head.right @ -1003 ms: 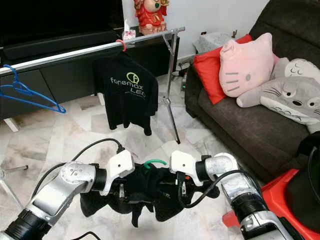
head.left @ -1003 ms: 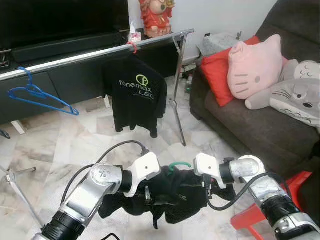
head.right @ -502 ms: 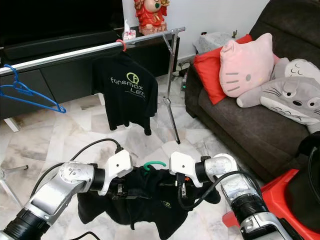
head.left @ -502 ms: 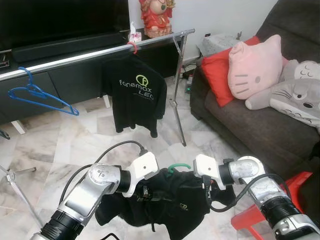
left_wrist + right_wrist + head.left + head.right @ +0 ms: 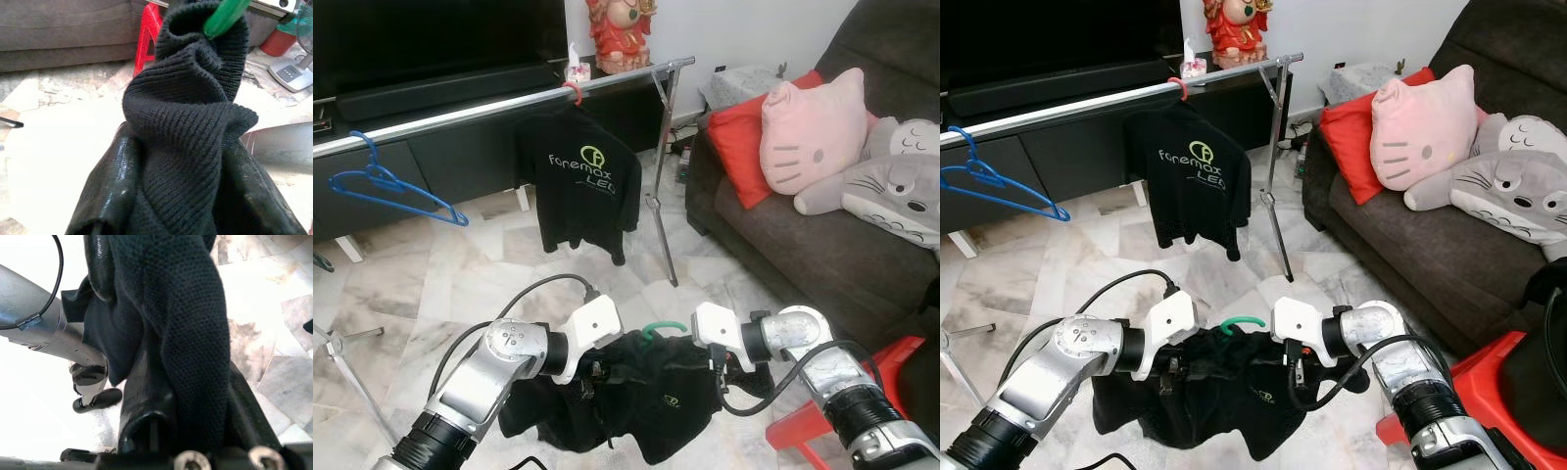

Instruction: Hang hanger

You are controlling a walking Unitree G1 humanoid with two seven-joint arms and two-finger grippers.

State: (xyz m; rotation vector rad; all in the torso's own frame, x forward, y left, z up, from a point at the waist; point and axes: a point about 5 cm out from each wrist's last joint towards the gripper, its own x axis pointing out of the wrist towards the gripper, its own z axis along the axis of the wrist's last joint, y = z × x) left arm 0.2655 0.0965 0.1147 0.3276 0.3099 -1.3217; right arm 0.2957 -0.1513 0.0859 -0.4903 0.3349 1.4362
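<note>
A black shirt [image 5: 636, 401] on a green hanger [image 5: 664, 327] hangs between my two grippers, low in front of me. My left gripper [image 5: 590, 372] is shut on the shirt's left shoulder, my right gripper [image 5: 718, 370] on its right shoulder. The green hook pokes up between them. In the left wrist view the knitted collar [image 5: 190, 127] bunches between the fingers [image 5: 115, 181], with the green hanger [image 5: 226, 17] above. Black cloth [image 5: 190, 333] wraps the right gripper's fingers [image 5: 146, 396]. A chrome rail [image 5: 499, 105] stands ahead, well above the grippers.
On the rail hang a black shirt with a logo [image 5: 582, 186] on a red hanger and an empty blue hanger [image 5: 391, 186]. A dark sofa [image 5: 822, 235] with cushions stands at the right. A red stool [image 5: 832, 411] sits beside my right arm. The rail's leg [image 5: 661, 196] stands ahead.
The held shirt has spread out and now hangs lower between the grippers, its logo showing. Both grippers stay about where they were.
</note>
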